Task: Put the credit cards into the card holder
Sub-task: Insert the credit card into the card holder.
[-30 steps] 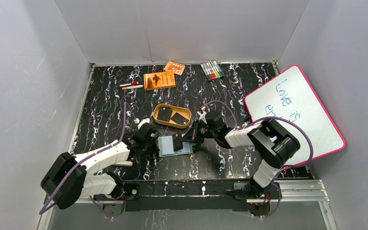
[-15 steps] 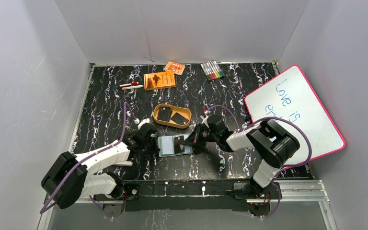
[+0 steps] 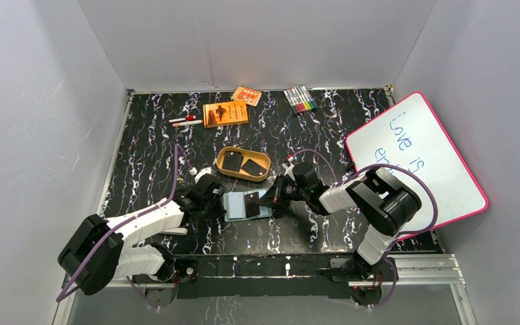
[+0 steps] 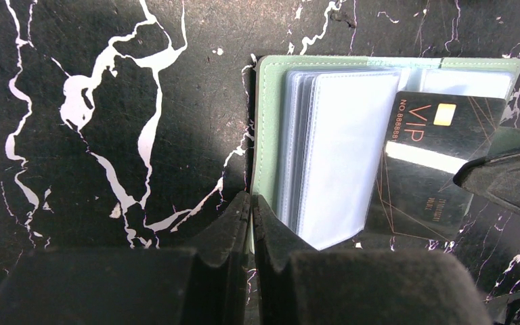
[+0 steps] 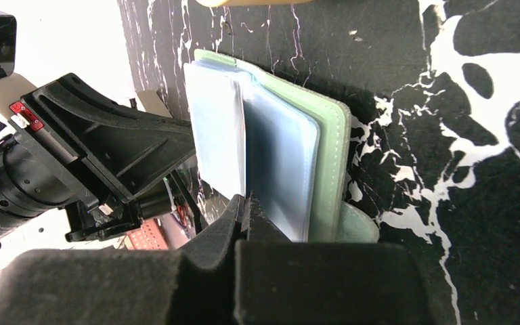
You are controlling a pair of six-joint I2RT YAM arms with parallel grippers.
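The left gripper (image 3: 218,202), lower centre of the top view, is pinched shut on the left cover edge of the open green holder (image 3: 234,207). The right gripper (image 3: 266,198), just right of it, clamps a black card (image 3: 251,202) over the holder's right half. Just above, a tan tray (image 3: 242,177) holds two more cards (image 3: 231,162).

Card holder (image 3: 237,207) flanked by left gripper (image 3: 221,203), right gripper (image 3: 266,198); tray (image 3: 218,162) close behind (near side open).

Green card holder (image 5: 335,169), clear sleeves (image 5: 281,156) fanned, right end effector (image 5: 246,203) closed
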